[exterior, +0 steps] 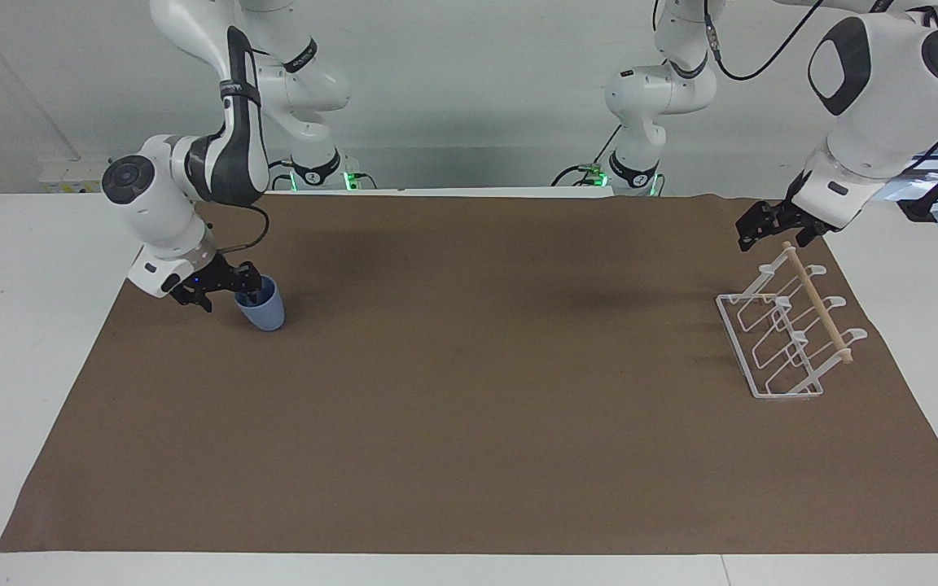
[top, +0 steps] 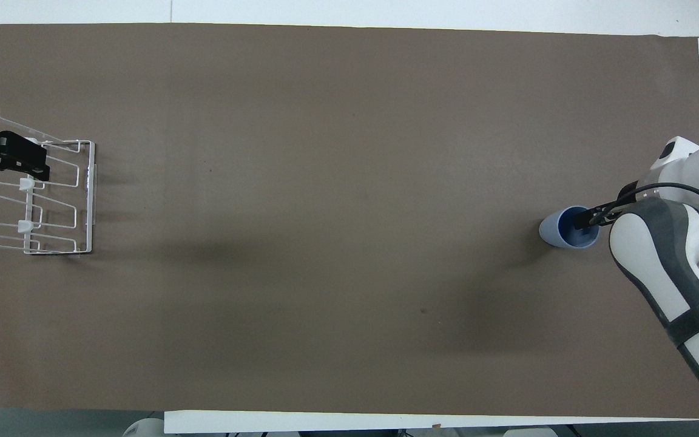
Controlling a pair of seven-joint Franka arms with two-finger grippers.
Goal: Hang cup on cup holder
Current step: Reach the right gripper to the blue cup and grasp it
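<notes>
The light-blue cup (exterior: 268,312) stands upright on the brown mat toward the right arm's end of the table. My right gripper (exterior: 225,294) is down at its rim, open, with one finger inside the cup (top: 554,231) and the other outside its wall. The white wire cup holder (exterior: 786,346) with its wooden dowel stands at the left arm's end. My left gripper (exterior: 772,231) hangs open over the cup holder (top: 90,200), holding nothing.
The brown mat (exterior: 469,423) covers most of the white table (exterior: 21,325). Nothing else lies on the mat between the cup and the holder. The right forearm (top: 671,273) reaches over the mat's edge beside the cup.
</notes>
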